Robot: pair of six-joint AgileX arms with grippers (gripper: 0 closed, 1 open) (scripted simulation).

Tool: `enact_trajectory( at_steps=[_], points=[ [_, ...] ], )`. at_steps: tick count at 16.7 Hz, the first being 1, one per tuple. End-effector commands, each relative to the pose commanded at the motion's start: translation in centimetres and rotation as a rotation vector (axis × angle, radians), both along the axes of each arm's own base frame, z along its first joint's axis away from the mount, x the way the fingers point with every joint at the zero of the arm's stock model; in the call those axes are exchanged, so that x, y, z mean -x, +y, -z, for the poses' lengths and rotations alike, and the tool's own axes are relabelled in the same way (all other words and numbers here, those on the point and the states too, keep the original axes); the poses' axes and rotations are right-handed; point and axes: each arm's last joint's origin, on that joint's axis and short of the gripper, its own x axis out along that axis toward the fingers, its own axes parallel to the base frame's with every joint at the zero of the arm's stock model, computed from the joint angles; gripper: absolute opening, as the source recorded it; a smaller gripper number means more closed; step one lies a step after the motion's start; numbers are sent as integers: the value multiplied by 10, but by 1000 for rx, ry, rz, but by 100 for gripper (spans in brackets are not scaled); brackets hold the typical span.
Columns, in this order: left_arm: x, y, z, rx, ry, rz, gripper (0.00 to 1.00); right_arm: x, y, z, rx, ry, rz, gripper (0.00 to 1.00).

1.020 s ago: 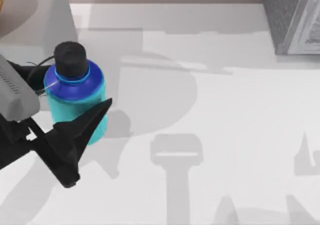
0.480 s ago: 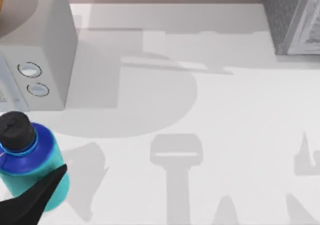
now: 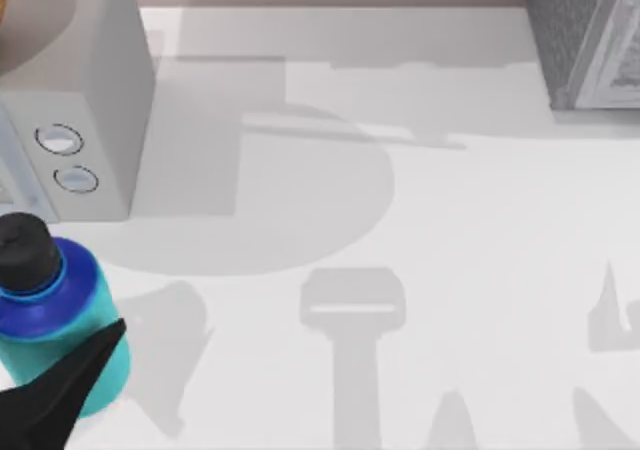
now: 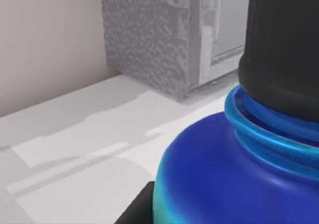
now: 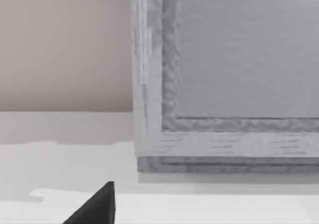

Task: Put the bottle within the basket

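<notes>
bottle in left gripper

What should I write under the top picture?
Left gripper holds the teal bottle near the table's left edge.

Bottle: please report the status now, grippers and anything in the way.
Left gripper at table's lower left, shut on bottle. Right gripper finger low near the grey textured box. Grey box with two round dials just behind bottle.

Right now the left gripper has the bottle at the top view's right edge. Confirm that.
Wrong side. In the top view the bottle sits at the left edge, with a dark finger of the left gripper against its teal body.
</notes>
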Motion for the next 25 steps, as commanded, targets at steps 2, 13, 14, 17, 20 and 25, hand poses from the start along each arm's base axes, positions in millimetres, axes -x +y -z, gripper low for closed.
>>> enact_trajectory(
  at_steps=[2,13,14,17,20,25],
  points=[
    [-2,4,-16,-6,8,-49,0,0,0,0,0,0,0,100],
    [-120,59,-217,4,34,-1,0,0,0,0,0,0,0,100],
    [-142,67,-227,11,32,49,0,0,0,0,0,0,0,100],
    [-200,88,-242,25,18,166,0,0,0,0,0,0,0,100],
    [-241,116,-238,32,-2,208,0,0,0,0,0,0,0,100],
    [-275,215,-202,60,-18,107,0,0,0,0,0,0,0,100]
  ],
)
